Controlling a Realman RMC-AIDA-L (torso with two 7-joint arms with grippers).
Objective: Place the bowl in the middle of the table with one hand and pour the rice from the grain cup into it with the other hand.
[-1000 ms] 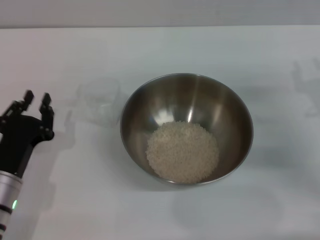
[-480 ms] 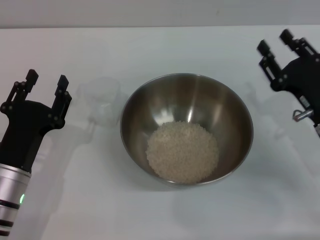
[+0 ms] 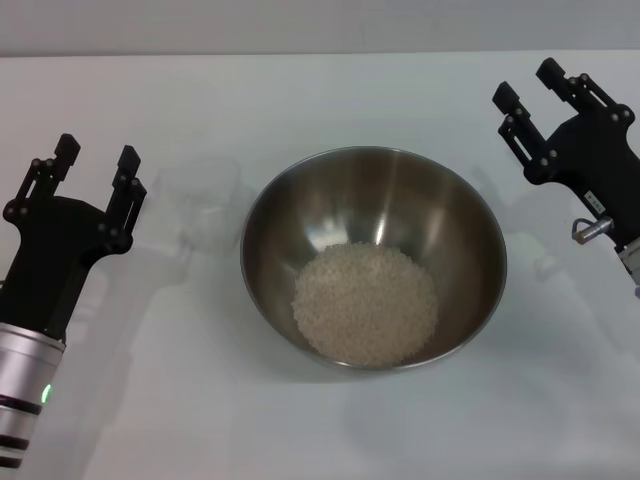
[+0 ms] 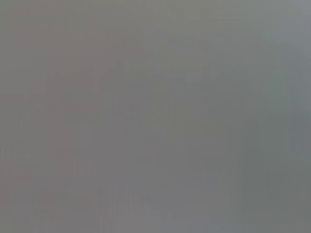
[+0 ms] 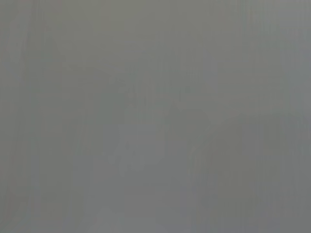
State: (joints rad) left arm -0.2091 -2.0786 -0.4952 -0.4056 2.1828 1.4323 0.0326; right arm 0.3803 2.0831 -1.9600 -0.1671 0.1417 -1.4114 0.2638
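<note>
Both arms now lifted over the table point(image 3: 320, 430), the left gripper point(image 3: 92, 167) hangs wide and empty beside the drained grain cup point(image 3: 200, 200), the rice point(image 3: 365, 303) heaped in the bowl point(image 3: 470, 235) beyond, past which the right gripper point(image 3: 530, 85), newly edged inward, gapes empty: pour apparently complete.

Bare test-bench setting, plain white table point(image 3: 320, 90), pale blank wall behind, no household furnishings visible
</note>
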